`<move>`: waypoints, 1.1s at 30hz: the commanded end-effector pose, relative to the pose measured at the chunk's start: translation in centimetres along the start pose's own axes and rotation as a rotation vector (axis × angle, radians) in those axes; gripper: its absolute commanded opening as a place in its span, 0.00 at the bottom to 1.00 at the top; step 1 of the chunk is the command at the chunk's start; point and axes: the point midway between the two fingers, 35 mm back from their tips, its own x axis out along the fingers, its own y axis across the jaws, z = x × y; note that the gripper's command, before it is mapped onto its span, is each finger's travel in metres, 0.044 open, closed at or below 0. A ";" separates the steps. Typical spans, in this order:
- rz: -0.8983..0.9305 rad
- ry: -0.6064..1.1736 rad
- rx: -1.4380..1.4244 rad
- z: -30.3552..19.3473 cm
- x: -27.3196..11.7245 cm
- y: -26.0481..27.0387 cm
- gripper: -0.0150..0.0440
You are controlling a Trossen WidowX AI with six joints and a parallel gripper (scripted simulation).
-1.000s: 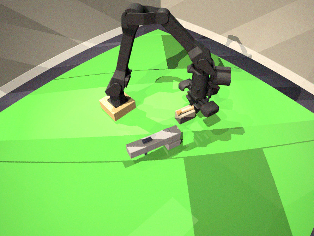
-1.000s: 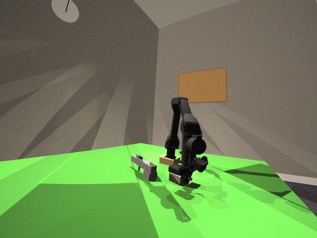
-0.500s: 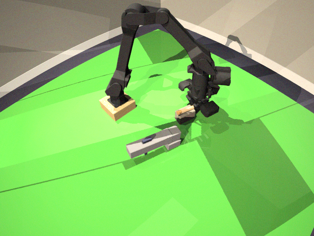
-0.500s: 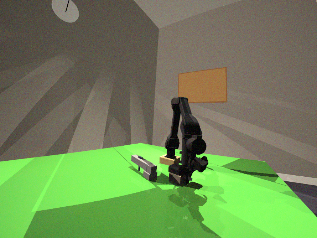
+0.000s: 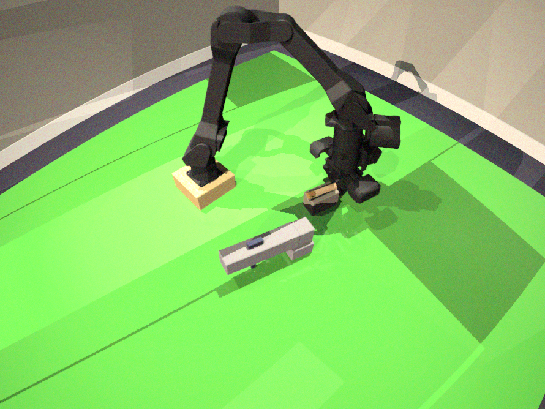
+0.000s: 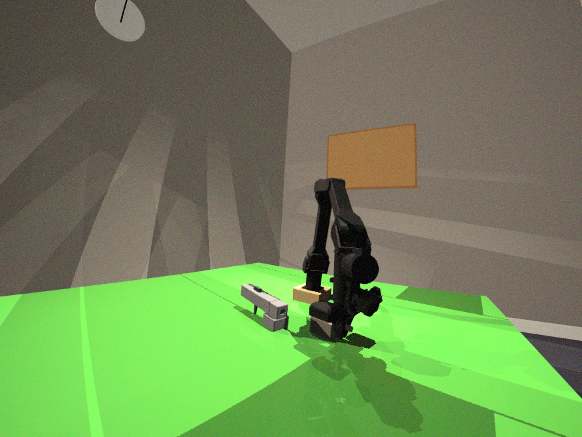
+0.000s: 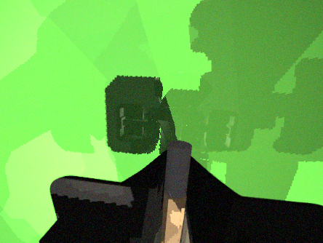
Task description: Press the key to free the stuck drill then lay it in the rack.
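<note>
Tan-and-grey drill [image 5: 320, 192] clamped in end effector [image 5: 336, 187], over dark rack [image 5: 320, 203] beside grey housing [image 5: 268, 246]. Laying step; next: lower gently, then release.

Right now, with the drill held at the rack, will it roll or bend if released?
Probably stiff: the drill looks straight in the shut gripper. Its round shaft may roll on a flat surface, likely less inside the dark rack.
</note>
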 end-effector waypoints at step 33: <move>0.000 0.022 0.002 -0.1 -2.7 0.1 1.00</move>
